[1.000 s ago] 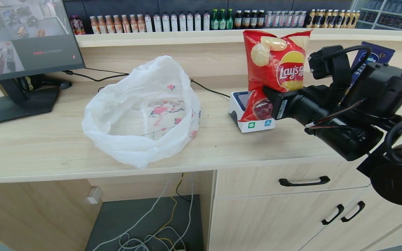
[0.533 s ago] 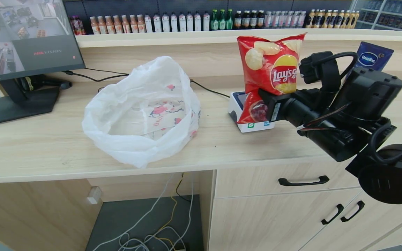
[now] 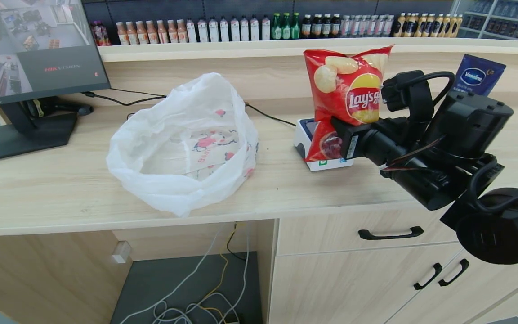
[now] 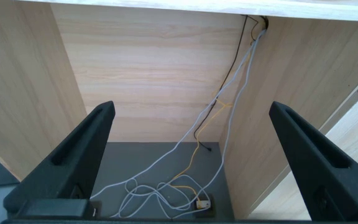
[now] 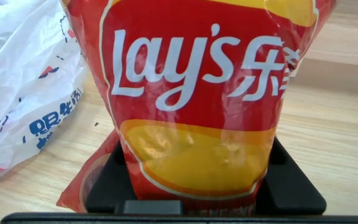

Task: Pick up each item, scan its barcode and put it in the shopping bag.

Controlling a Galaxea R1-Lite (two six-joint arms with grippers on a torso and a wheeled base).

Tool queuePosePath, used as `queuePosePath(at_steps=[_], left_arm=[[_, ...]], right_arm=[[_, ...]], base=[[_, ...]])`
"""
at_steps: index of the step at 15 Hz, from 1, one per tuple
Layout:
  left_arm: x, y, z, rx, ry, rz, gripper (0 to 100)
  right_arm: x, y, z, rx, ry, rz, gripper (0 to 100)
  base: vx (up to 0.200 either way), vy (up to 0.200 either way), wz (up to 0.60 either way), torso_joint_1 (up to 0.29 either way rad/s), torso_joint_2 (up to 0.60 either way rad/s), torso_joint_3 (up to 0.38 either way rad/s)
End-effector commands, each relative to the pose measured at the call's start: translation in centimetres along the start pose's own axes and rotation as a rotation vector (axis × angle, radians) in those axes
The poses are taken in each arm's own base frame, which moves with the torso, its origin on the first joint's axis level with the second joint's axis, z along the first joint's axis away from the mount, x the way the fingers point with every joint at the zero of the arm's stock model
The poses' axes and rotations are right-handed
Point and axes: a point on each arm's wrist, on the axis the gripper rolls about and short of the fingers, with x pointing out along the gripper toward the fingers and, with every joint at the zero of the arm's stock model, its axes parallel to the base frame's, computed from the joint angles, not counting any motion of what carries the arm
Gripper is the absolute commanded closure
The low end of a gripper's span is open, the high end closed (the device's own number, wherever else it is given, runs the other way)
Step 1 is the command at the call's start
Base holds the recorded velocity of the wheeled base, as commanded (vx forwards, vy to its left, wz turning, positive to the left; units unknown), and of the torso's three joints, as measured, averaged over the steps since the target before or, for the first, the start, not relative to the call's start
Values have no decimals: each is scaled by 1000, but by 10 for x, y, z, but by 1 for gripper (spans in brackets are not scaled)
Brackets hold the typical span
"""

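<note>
My right gripper (image 3: 336,137) is shut on the lower part of a red chip bag (image 3: 348,87), which stands upright just above the white barcode scanner (image 3: 319,158) on the counter. In the right wrist view the chip bag (image 5: 197,93) sits between the black fingers (image 5: 107,180). The white plastic shopping bag (image 3: 182,144) lies open on the counter to the left of the scanner, and its edge (image 5: 23,106) shows beside the chips. My left gripper (image 4: 191,168) hangs open below the counter, facing the cable recess.
A blue packet (image 3: 479,74) leans against the back ledge at the right. A monitor (image 3: 29,49) on a black stand (image 3: 25,132) fills the counter's left end. Bottles (image 3: 259,27) line the shelf behind. Drawers with black handles (image 3: 391,234) sit under the counter, and loose cables (image 4: 185,186) lie in the recess.
My right arm has carried the chip bag a little to the left and lower, nearer the scanner and the shopping bag. More of the blue packet now shows behind it.
</note>
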Motion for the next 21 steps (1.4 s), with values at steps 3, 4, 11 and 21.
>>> queuePosePath(at_steps=[3,4,11,21], left_arm=[[0,0,0,-2,-1,0,0],[0,0,0,-2,-1,0,0],[0,0,0,-2,-1,0,0],[0,0,0,0,-1,0,0]], right_arm=[[1,0,-2,-1,6,-1,100],[0,0,-2,-1,6,-1,100],[-3,-2,3,6,-7,-4,100],[-50,-16,41,30,-101,-8,100]], base=[[0,0,0,0,0,0],[0,0,0,0,0,0],[0,0,0,0,0,0],[0,0,0,0,0,0]])
